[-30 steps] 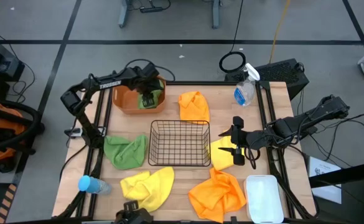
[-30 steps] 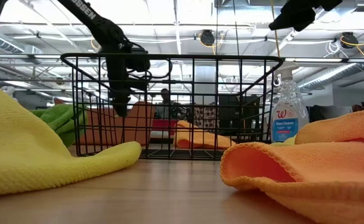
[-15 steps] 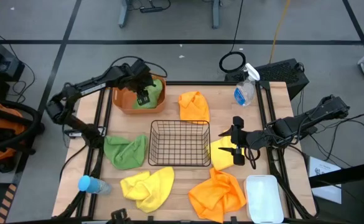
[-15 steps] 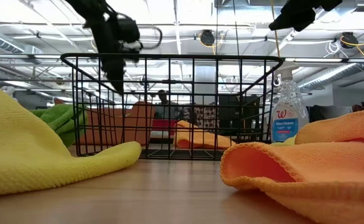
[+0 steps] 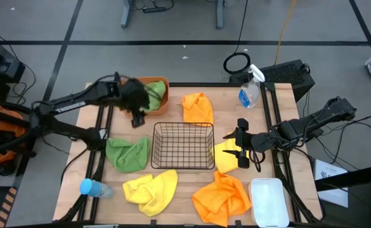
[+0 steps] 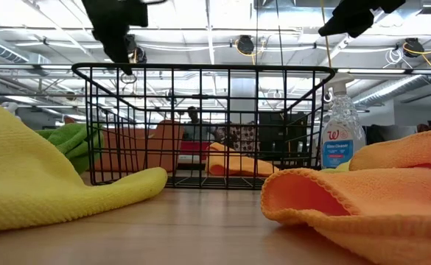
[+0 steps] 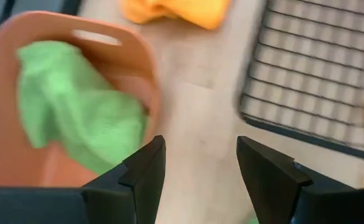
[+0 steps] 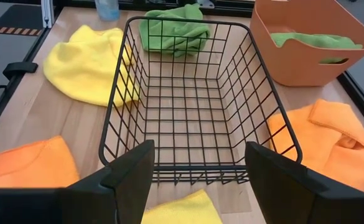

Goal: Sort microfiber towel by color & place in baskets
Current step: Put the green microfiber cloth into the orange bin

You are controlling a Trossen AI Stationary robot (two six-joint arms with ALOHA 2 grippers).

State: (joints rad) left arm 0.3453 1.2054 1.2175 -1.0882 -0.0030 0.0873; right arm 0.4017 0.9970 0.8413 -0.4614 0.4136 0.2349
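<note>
One of six towels is sorted: a green towel (image 5: pixel 152 92) lies inside the orange tub (image 5: pixel 163 84) at the upper left of the overhead frame, rumpled and fuzzy, draped against the tub's inner wall. The black wire basket (image 5: pixel 183 145) at centre frame and the white bin (image 5: pixel 268 201) at lower right hold nothing so far.

Five cloths remain on the wooden table (image 5: pixel 223 107). A second green towel (image 5: pixel 127 154) is bunched just left of the wire basket; one yellow towel (image 5: pixel 151 190) sprawls at lower centre-left, the other yellow towel (image 5: pixel 226 154) sits just right of the basket, partly under the right arm. One orange towel (image 5: pixel 198 107) is crumpled above the basket, and the larger orange towel (image 5: pixel 222 197) spreads at lower centre-right, beside the white bin.

The left gripper (image 5: pixel 137 118) hangs by the tub's lower edge, fingers spread and empty. The right gripper (image 5: pixel 241 147) waits at right of centre, fingers apart, apparently holding nothing, though the yellow cloth beneath makes that hard to confirm from above.
</note>
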